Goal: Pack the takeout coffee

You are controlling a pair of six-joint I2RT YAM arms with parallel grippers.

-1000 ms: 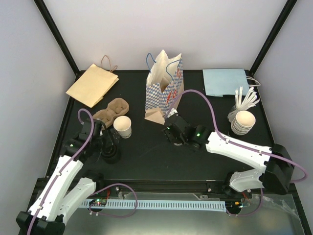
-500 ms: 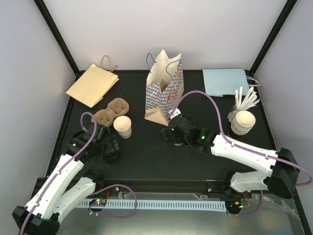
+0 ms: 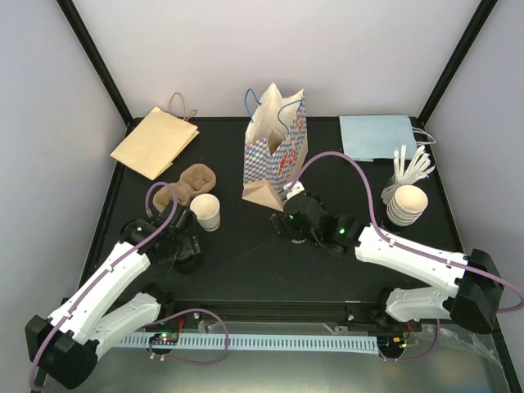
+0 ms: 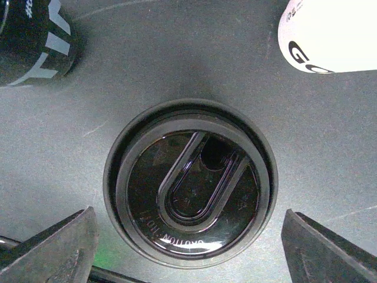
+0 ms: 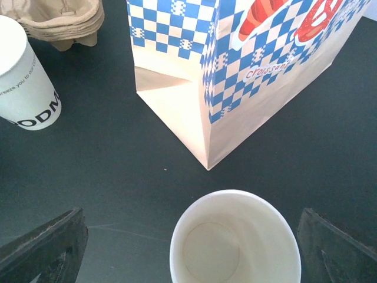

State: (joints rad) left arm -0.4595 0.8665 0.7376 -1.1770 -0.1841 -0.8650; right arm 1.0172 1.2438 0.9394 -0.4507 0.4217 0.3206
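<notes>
As the left pincer (image 4: 188,244) gapes, a lid (image 4: 189,183) (black) lies beneath.

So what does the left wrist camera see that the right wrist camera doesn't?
Only the left wrist view shows a black lid lying flat on the table, inside the open left gripper. Only the right wrist view shows the checkered bag, the cardboard cup carrier and an empty lidless cup under the open right gripper. Both show the printed white cup standing on the dark table.
</notes>
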